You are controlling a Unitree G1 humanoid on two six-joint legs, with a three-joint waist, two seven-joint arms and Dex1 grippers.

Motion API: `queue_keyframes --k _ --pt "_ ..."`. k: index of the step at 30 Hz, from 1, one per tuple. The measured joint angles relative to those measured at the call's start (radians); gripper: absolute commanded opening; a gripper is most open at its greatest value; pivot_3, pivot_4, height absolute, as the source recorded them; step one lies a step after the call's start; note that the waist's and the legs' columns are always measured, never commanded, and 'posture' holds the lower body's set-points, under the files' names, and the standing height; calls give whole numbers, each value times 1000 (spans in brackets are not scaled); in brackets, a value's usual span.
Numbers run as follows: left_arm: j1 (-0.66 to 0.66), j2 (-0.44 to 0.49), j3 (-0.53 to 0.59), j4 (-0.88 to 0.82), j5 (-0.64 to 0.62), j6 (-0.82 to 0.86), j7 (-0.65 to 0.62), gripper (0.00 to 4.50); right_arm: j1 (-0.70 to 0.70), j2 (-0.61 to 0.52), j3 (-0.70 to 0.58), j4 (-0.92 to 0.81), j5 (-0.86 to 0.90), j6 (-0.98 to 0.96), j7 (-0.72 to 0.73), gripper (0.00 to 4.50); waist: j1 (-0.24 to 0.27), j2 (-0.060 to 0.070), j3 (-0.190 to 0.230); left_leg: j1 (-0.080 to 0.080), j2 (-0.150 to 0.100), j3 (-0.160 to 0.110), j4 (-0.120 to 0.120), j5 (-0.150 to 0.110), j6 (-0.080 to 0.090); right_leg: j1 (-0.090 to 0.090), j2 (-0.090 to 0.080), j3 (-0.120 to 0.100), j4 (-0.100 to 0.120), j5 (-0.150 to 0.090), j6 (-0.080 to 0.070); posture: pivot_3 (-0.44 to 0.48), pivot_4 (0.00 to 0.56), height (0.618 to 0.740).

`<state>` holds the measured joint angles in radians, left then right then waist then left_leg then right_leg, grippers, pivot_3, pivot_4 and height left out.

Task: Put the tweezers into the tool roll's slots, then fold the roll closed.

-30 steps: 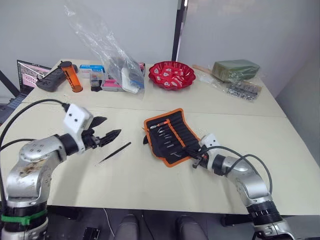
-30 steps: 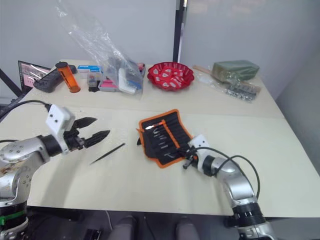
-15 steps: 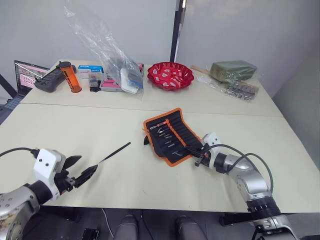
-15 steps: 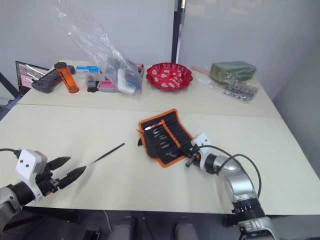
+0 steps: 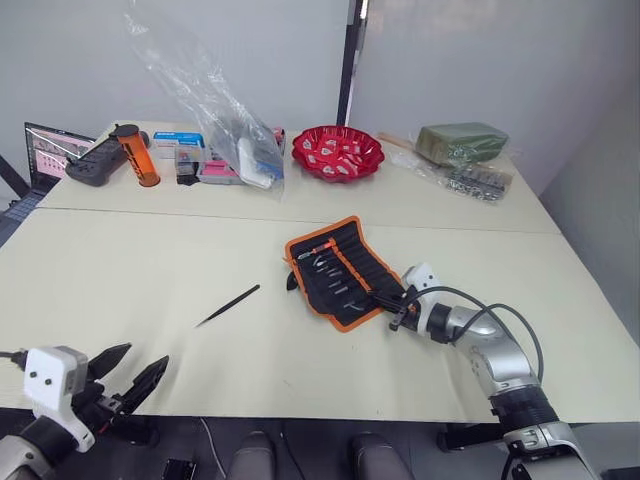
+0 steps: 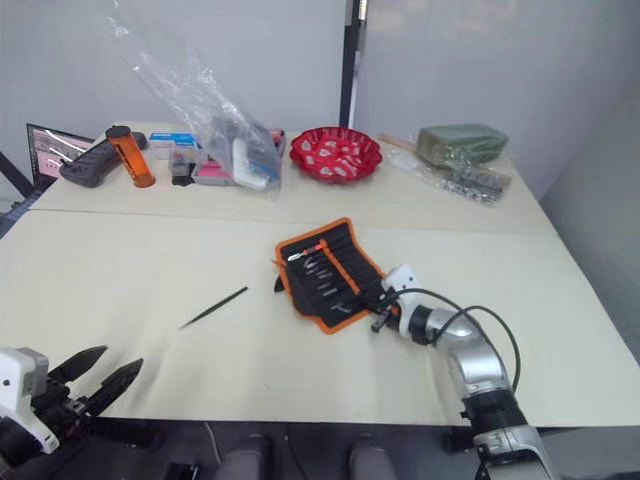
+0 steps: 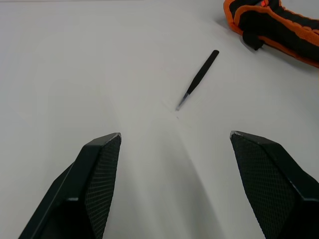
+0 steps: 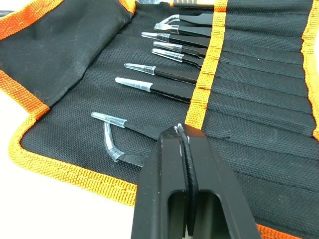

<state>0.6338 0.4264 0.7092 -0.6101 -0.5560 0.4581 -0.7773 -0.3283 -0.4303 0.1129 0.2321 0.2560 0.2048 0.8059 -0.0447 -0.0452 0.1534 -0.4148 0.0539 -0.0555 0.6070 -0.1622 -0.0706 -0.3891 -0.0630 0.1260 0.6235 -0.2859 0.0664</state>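
Smooth table [image 5: 150, 270], woven tool roll [image 8: 279, 114] (orange-edged)

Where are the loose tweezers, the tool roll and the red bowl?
loose tweezers [image 5: 229, 305], left eye view, middle of the black shaft lying on the table.
tool roll [image 5: 352, 262], left eye view, black pocket panel inside the orange edging.
red bowl [image 6: 297, 153], right eye view, its near left rim.
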Motion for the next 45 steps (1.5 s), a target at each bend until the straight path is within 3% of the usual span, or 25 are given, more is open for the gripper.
queue_keyframes --k 10,16,20,24,30,35,43,45 --pt "30 -3 -25 1 -1 -46 2 3720 1 0 0 0 -1 -2 1 0 -1 0 0 -1 1 1 -1 0 0 0 -1 0 -5 0 0 0 150 740" --pt "-19 16 -37 26 -18 -53 8 3720 2 0 -1 -4 -1 -1 0 0 -1 0 0 -1 2 2 -1 -1 1 0 -1 -1 -7 0 0 0 150 740" --pt "-97 85 -63 43 -22 -35 19 3720 8 0 -1 -16 -1 3 -6 0 0 0 0 -1 2 2 -1 -1 1 0 -1 -1 -7 0 -1 0 150 740" --pt "-221 216 -138 109 2 13 14 3720 27 4 -5 -49 -1 17 -25 0 0 1 0 -1 1 2 -3 0 1 -1 0 -1 -7 0 -1 0 150 740" --pt "-418 370 -269 291 21 62 -80 3720 68 9 -12 -117 -1 42 -58 0 0 1 0 -1 1 2 -8 0 1 -2 0 -1 -7 1 -1 0 150 740" --pt "-594 396 -421 452 71 39 -156 3720 96 11 -15 -168 0 64 -87 0 2 1 0 -1 0 2 -9 0 2 -3 1 -1 0 1 0 0 150 740" --pt "-712 412 -576 585 171 -18 -229 3720 126 14 -24 -234 2 105 -121 0 7 2 0 0 0 0 -11 4 8 -1 2 -1 6 1 0 0 150 740" --pt "-734 411 -596 598 197 -29 -228 2871 142 14 -33 -248 2 111 -130 0 12 3 0 2 -1 0 -11 4 7 -2 2 -1 5 1 1 0 150 740"
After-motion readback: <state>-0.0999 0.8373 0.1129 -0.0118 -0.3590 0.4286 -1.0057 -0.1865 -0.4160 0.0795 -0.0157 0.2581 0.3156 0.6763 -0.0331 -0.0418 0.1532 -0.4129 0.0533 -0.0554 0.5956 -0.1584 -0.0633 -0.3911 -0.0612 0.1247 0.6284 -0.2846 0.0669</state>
